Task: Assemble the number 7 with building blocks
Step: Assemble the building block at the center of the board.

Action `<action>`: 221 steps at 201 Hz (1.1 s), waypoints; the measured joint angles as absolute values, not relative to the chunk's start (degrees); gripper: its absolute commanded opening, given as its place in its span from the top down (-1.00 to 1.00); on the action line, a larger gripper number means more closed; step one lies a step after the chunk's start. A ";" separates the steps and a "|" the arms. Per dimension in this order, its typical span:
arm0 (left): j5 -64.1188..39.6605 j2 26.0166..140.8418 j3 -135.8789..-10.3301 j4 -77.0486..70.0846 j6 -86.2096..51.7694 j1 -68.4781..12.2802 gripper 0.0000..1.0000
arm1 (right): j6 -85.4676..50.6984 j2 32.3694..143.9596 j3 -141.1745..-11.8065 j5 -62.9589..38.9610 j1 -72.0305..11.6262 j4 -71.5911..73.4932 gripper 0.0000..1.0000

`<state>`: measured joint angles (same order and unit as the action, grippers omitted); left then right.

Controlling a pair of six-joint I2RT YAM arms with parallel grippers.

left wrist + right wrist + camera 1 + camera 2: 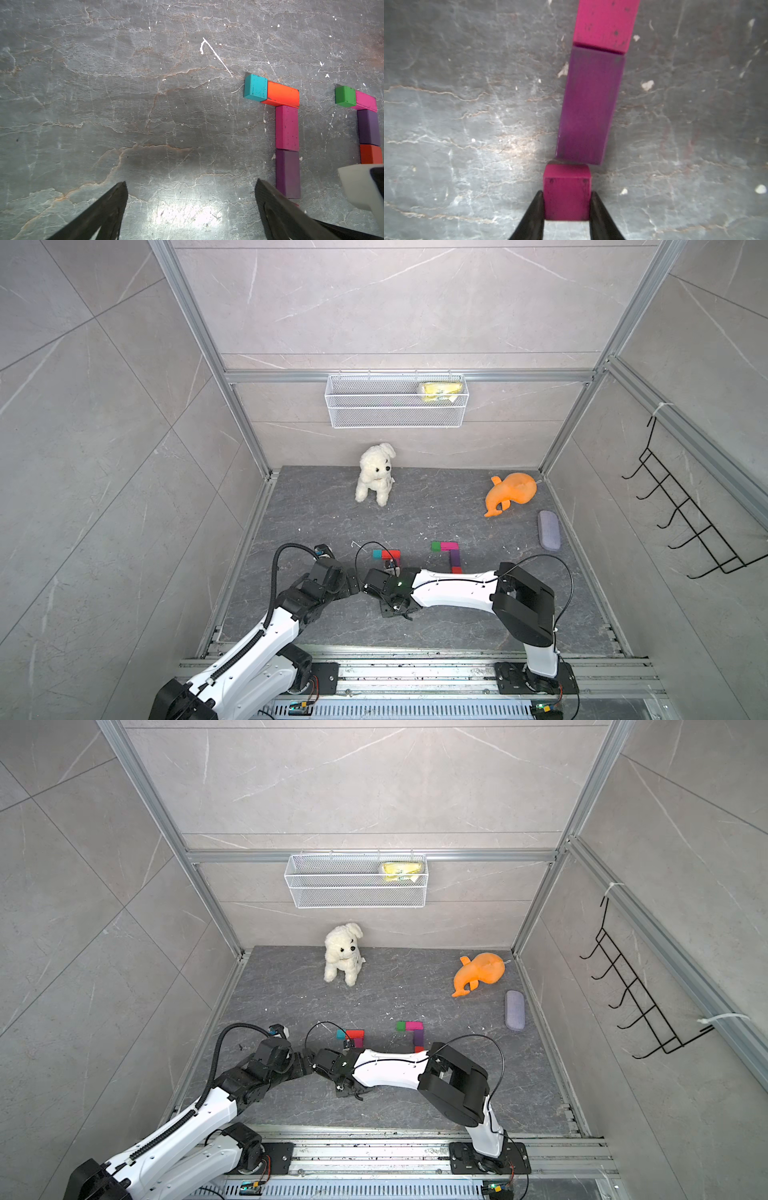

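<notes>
Two figures of building blocks lie on the dark floor. The left one has a teal block and a red block as its bar. A magenta block and a purple block form its stem. My right gripper is shut on a small magenta block just off the purple block's near end. The right figure joins green, magenta, purple and red blocks. My left gripper stands open over bare floor left of the stem, holding nothing.
A white plush dog sits at the back. An orange plush toy and a grey-lilac case lie at the right. A wire basket hangs on the back wall, a black hook rack on the right wall.
</notes>
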<state>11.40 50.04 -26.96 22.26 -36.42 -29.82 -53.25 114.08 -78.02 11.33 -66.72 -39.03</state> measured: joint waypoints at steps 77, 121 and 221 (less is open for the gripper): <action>11.38 50.02 -26.92 22.26 -35.70 -29.82 -0.99 | -54.96 114.08 -78.02 11.33 -66.72 -39.00 0.24; 11.33 50.09 -26.92 22.24 -34.87 -29.82 -1.00 | -56.40 114.54 -78.02 11.35 -66.59 -39.03 0.20; 10.11 50.87 -26.92 22.22 -33.80 -29.82 -0.99 | -59.20 114.85 -78.32 11.81 -66.57 -39.07 0.36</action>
